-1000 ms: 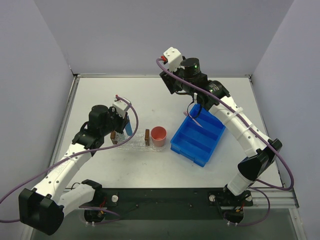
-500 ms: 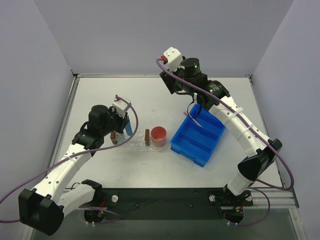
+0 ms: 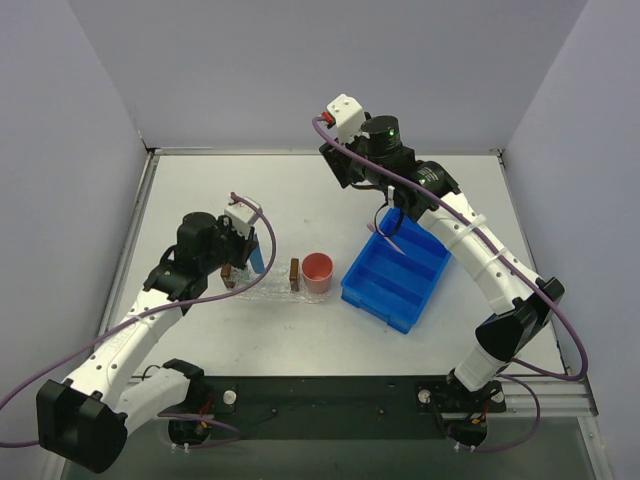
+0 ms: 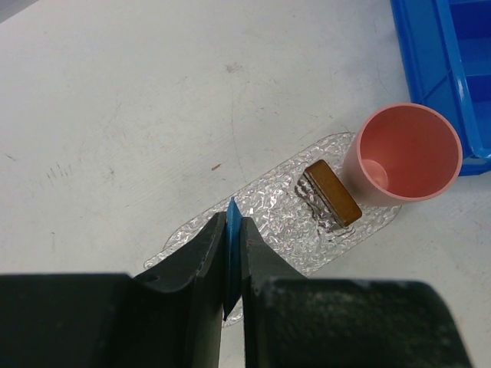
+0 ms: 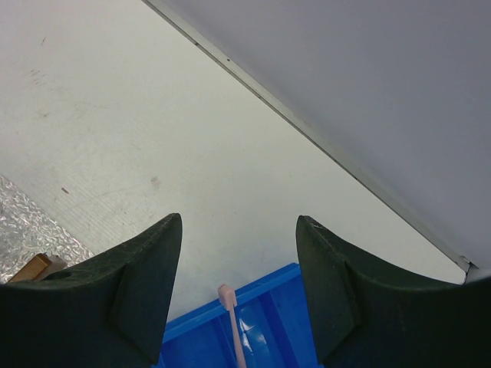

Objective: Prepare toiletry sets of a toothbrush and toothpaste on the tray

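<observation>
In the left wrist view my left gripper (image 4: pixel 230 230) is shut on a light blue toothpaste tube (image 4: pixel 233 215), held edge-on above the near-left part of the clear bumpy tray (image 4: pixel 284 180). From above, the same tube (image 3: pixel 261 250) hangs over the tray (image 3: pixel 262 291). My right gripper (image 5: pixel 238 222) stands open and holds nothing, high over the far corner of the blue bin (image 5: pixel 268 280). The pink toothbrush (image 5: pixel 232 314) lies in that bin, its head resting over the rim; from above the toothbrush (image 3: pixel 389 241) shows at the bin's far-left end.
A pink cup (image 4: pixel 406 153) stands upright at the tray's right end, beside the blue bin (image 3: pixel 397 281). A small brown block (image 4: pixel 331 192) lies on the tray next to the cup. Walls close in the table on three sides.
</observation>
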Controlling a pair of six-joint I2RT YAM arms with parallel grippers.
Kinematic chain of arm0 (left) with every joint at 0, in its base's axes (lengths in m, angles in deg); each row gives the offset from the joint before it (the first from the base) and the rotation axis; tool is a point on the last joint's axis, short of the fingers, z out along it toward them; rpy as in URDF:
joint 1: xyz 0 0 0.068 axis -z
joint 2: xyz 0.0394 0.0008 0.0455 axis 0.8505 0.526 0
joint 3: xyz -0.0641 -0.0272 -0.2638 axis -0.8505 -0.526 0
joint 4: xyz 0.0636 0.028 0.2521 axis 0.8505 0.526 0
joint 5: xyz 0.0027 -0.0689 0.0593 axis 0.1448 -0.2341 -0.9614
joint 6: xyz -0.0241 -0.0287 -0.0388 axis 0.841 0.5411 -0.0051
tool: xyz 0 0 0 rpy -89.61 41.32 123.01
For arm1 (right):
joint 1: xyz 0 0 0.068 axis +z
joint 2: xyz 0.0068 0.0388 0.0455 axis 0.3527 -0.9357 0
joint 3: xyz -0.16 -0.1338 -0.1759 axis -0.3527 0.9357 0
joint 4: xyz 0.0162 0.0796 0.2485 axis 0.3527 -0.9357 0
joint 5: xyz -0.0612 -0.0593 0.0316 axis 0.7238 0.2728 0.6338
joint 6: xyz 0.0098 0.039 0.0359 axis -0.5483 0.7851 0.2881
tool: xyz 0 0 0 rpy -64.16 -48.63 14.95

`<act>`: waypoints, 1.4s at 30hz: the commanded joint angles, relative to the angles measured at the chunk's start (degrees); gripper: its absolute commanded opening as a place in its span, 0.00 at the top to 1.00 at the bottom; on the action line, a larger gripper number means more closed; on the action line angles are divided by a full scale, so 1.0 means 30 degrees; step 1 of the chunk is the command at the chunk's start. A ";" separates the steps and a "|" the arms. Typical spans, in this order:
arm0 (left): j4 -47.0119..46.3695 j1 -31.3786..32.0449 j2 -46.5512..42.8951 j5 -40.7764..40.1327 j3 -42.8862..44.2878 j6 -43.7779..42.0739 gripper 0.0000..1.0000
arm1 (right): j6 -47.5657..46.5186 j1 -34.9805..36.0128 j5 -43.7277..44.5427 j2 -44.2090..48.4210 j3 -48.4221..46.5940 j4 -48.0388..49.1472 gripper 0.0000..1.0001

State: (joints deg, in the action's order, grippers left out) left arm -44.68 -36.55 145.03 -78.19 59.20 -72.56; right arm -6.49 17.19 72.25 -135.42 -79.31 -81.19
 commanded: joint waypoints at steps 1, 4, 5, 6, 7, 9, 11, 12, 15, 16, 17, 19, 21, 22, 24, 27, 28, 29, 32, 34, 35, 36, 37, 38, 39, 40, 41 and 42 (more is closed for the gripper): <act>-0.0830 0.0057 -0.0386 0.0316 0.0055 0.0114 1.00 | -0.0018 -0.0017 0.0150 -0.0367 -0.0026 0.0653 0.44; -0.0946 0.0086 -0.0386 0.0345 -0.0004 0.0085 1.00 | -0.0019 -0.0017 0.0179 -0.0396 -0.0055 0.0653 0.44; -0.0947 0.0086 -0.0328 0.0316 -0.0033 0.0085 1.00 | -0.0018 -0.0017 0.0150 -0.0367 -0.0055 0.0653 0.44; -0.0976 0.0086 -0.0327 0.0316 -0.0033 0.0085 1.00 | -0.0018 -0.0017 0.0150 -0.0396 -0.0055 0.0653 0.44; -0.1063 0.0086 -0.0298 0.0345 -0.0062 0.0056 1.00 | -0.0018 -0.0017 0.0179 -0.0367 -0.0055 0.0653 0.44; -0.1152 0.0086 -0.0210 0.0345 -0.0091 0.0026 1.00 | 0.0011 0.0012 0.0179 -0.0367 -0.0055 0.0653 0.44; -0.1240 0.0057 -0.0152 0.0316 -0.0121 0.0027 1.00 | -0.0018 -0.0017 0.0179 -0.0367 -0.0055 0.0653 0.44; -0.1356 0.0057 -0.0152 0.0316 -0.0150 0.0055 1.00 | -0.0018 0.0012 0.0208 -0.0396 -0.0055 0.0653 0.44; -0.1503 0.0086 -0.0064 0.0316 -0.0297 0.0027 1.00 | -0.0048 0.0012 0.0209 -0.0367 -0.0084 0.0653 0.44; -0.1503 0.0057 -0.0035 0.0316 -0.0326 0.0026 1.00 | -0.0077 -0.0017 0.0238 -0.0396 -0.0084 0.0653 0.44; -0.1532 0.0086 -0.0005 0.0374 -0.0355 0.0026 1.00 | -0.0048 -0.0017 0.0238 -0.0396 -0.0084 0.0653 0.44; -0.1650 0.0057 0.0024 0.0374 -0.0384 0.0026 1.00 | -0.0048 0.0012 0.0238 -0.0396 -0.0084 0.0653 0.44; -0.1708 0.0086 0.0083 0.0403 -0.0443 -0.0003 1.00 | -0.0048 0.0012 0.0238 -0.0396 -0.0114 0.0624 0.44; -0.1709 0.0086 0.0083 0.0374 -0.0501 0.0026 1.00 | -0.0077 0.0012 0.0238 -0.0396 -0.0114 0.0652 0.44; -0.1883 0.0057 0.0112 0.0432 -0.0619 0.0026 1.00 | -0.0077 0.0012 0.0267 -0.0425 -0.0143 0.0653 0.44; -0.1943 0.0086 0.0200 0.0403 -0.0678 0.0027 1.00 | -0.0106 0.0041 0.0326 -0.0426 -0.0202 0.0653 0.44; -0.1972 0.0057 0.0200 0.0403 -0.0736 0.0055 1.00 | -0.0106 0.0041 0.0326 -0.0454 -0.0202 0.0624 0.44; -0.1943 0.0086 0.0200 0.0461 -0.0765 0.0085 1.00 | -0.0106 0.0012 0.0355 -0.0426 -0.0173 0.0623 0.44; -0.2030 0.0086 0.0083 0.0462 -0.0912 0.0056 1.00 | -0.0136 0.0041 0.0384 -0.0425 -0.0143 0.0623 0.44; -0.2206 0.0086 0.0112 0.0491 -0.1029 0.0056 1.00 | -0.0106 0.0099 0.0384 -0.0425 -0.0143 0.0623 0.44; -0.2265 0.0057 0.0112 0.0491 -0.1087 0.0114 1.00 | -0.0135 0.0129 0.0413 -0.0425 -0.0143 0.0623 0.44; -0.2381 0.0057 0.0170 0.0520 -0.1175 0.0114 1.00 | -0.0165 0.0129 0.0385 -0.0425 -0.0143 0.0623 0.44; -0.2440 0.0086 0.0200 0.0521 -0.1205 0.0114 1.00 | -0.0194 0.0187 0.0413 -0.0425 -0.0143 0.0623 0.44; -0.2499 0.0086 0.0229 0.0550 -0.1263 0.0143 1.00 | -0.0194 0.0159 0.0443 -0.0425 -0.0143 0.0594 0.44; -0.2674 0.0086 0.0258 0.0579 -0.1293 0.0115 1.00 | -0.0223 0.0158 0.0443 -0.0454 -0.0143 0.0623 0.44; -0.2791 0.0086 0.0259 0.0579 -0.1380 0.0143 1.00 | -0.0194 0.0187 0.0472 -0.0455 -0.0143 0.0623 0.44; -0.2938 0.0086 0.0317 0.0550 -0.1439 0.0289 1.00 | -0.0223 0.0188 0.0501 -0.0455 -0.0143 0.0623 0.44; -0.3055 0.0057 0.0404 0.0579 -0.1497 0.0348 1.00 | -0.0223 0.0188 0.0502 -0.0455 -0.0143 0.0623 0.44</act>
State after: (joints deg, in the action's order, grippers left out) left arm -48.36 -36.55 145.93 -77.73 54.77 -72.54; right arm -6.67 17.30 72.42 -137.15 -79.31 -81.17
